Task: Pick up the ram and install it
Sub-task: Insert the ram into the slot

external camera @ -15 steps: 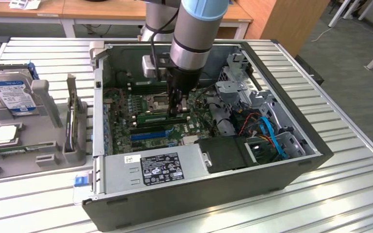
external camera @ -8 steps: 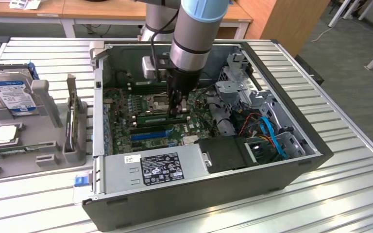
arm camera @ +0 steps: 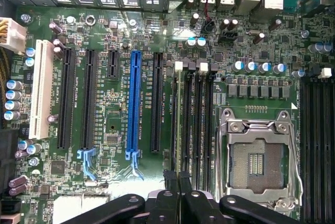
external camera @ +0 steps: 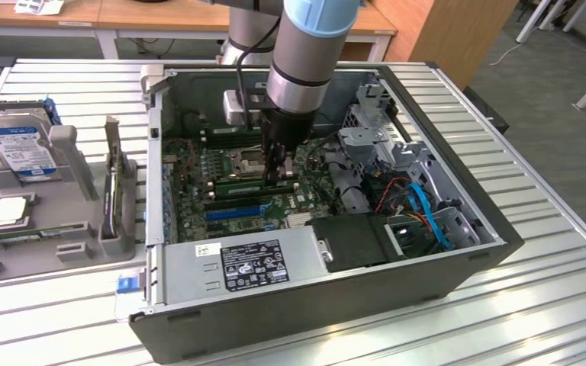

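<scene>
1. Ribbed metal counter (external camera: 537, 305) is carrying an open computer case (external camera: 304, 324), which is lying on its side with the motherboard (arm camera: 112, 130) facing up.
2. To the exterior view's left of the case, a grey tray (external camera: 79, 248) is sitting on the counter, holding a hard drive (external camera: 16, 145) and a square silver processor chip (external camera: 6, 210).
3. The arm is reaching straight down into the case, with the tool (external camera: 281, 174) hanging low over the middle of the board.
4. In the wrist view, the tool (arm camera: 178, 179) is showing its fingertips (arm camera: 170, 176) drawn close together, pinching the ram (arm camera: 178, 124) by its thin top edge.
5. The ram (external camera: 247, 184) is standing on edge along a black memory slot, appearing as a long green strip just under the fingertips.
6. That slot is lying between the long blue slot (arm camera: 135, 103) and the empty processor socket (arm camera: 259, 156).
7. Whether the stick is sitting fully down in the slot is not showing clearly.
8. A power supply (external camera: 242, 263) with a white label is occupying the near corner of the case.
</scene>
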Controlling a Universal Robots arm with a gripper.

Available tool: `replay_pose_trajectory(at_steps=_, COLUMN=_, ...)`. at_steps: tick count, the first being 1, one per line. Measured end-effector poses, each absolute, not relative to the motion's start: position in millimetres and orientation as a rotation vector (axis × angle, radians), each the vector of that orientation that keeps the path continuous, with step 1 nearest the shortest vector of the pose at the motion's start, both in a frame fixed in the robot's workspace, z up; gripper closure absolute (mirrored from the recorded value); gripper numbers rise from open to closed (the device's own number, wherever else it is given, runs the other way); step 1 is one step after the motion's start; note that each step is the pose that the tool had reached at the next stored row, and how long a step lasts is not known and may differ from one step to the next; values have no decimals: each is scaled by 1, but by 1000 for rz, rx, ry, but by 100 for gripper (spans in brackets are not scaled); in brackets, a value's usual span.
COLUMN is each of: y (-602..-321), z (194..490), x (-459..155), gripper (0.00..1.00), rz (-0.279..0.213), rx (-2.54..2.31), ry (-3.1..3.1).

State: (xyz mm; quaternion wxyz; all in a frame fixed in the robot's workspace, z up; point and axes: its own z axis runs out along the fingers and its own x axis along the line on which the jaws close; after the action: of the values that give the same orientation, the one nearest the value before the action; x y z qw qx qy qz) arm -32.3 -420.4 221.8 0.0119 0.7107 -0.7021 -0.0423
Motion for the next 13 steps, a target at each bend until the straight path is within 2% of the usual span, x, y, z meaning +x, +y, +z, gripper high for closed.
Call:
replay_pose_trajectory(at_steps=10, y=-420, z=221, x=-32, gripper=87, rz=-132, rx=2217, ry=-2190)
replay_pose_trajectory(at_steps=11, y=-420, z=221, x=-32, gripper=82, rz=-132, rx=2217, ry=-2190)
replay_pose_trajectory(at_steps=12, y=-420, z=221, x=-32, gripper=82, rz=-132, rx=2216, ry=-2189)
replay_pose_trajectory(at_steps=13, y=-420, z=222, x=-32, gripper=75, rz=-132, rx=2216, ry=-2189)
